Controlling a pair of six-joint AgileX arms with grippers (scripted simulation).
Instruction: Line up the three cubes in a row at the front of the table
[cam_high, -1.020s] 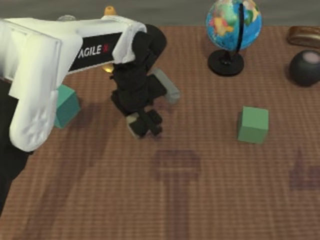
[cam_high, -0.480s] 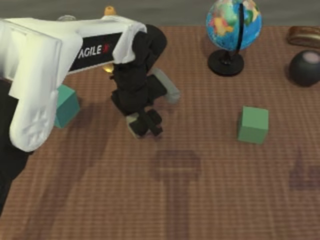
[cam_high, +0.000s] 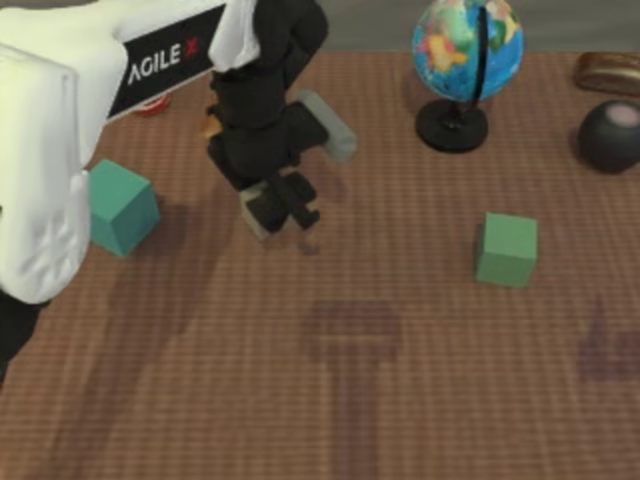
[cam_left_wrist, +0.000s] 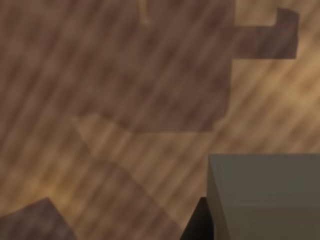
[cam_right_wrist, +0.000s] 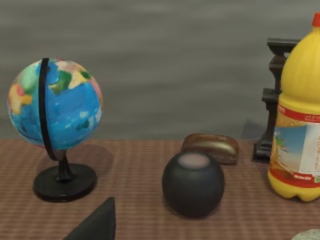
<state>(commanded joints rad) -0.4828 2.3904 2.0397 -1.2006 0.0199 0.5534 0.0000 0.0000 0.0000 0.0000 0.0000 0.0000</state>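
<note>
My left gripper (cam_high: 283, 207) hangs above the table (cam_high: 320, 400) at the back left of centre, shut on the small beige-grey cube (cam_high: 255, 217). In the left wrist view that cube (cam_left_wrist: 265, 195) fills the corner beside a dark finger (cam_left_wrist: 200, 225), well clear of the brown surface. The large teal cube (cam_high: 120, 208) rests near the left edge. The medium green cube (cam_high: 506, 249) sits right of centre. My right arm is out of the top view; its wrist view shows one dark fingertip (cam_right_wrist: 100, 222) with nothing held.
A globe (cam_high: 466, 50) on a black stand is at the back, with a dark grey ball (cam_high: 610, 135) and a brown object (cam_high: 608, 72) at the back right. A yellow bottle (cam_right_wrist: 300, 125) and a dark wooden stand (cam_right_wrist: 272, 100) are beyond them.
My left arm has risen and shifted back and left, carrying the small cube up off the table. More of the teal cube now shows. The green cube has not moved.
</note>
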